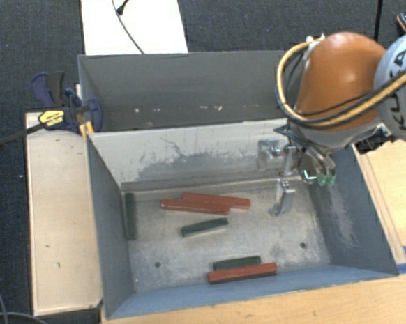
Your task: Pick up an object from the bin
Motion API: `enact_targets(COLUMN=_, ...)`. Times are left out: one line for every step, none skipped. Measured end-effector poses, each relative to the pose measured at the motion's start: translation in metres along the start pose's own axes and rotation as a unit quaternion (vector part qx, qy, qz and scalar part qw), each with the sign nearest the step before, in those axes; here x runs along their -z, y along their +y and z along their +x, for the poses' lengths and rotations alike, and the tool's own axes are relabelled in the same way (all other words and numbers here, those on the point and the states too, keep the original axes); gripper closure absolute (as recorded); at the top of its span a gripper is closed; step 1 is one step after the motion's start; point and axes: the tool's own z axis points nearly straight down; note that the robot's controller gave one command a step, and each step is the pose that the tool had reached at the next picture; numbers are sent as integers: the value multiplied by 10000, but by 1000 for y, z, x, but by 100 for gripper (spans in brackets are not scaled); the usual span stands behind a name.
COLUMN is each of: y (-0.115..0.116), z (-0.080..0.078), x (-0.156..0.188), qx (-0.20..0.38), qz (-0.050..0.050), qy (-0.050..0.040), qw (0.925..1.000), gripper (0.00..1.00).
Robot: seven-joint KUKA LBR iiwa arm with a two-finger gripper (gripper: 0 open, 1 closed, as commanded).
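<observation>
The tool (284,202) is seen low in the right part of the grey bin (347,216), over bare floor, near the right end of two overlapping red-brown sticks (205,203). Whether it is apart or together cannot be told. A dark green stick (204,227) lies just nearer than these. A green bar (235,263) and a red bar (242,273) lie along the near wall.

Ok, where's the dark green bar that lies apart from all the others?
In the camera view, the dark green bar lies on the bin floor at the foot of the left wall, running along it, with the pair of red-brown bars nearest on its right.
</observation>
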Motion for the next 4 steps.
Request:
enact_targets(y=26, z=-15, x=-129, qx=824, qz=-1, qy=-3, qw=9966, gripper=0)
enact_targets(y=59, z=-34, x=-163, qx=429, qz=-8, qy=-46, qw=9991, gripper=0)
enact_targets(y=57, z=-34, x=-160, qx=416, qz=-3, qy=-50, qw=9991, gripper=100)
enact_targets(y=77, z=-24, x=-13, qx=503, qz=-3, qy=-75, qw=9987, gripper=100)
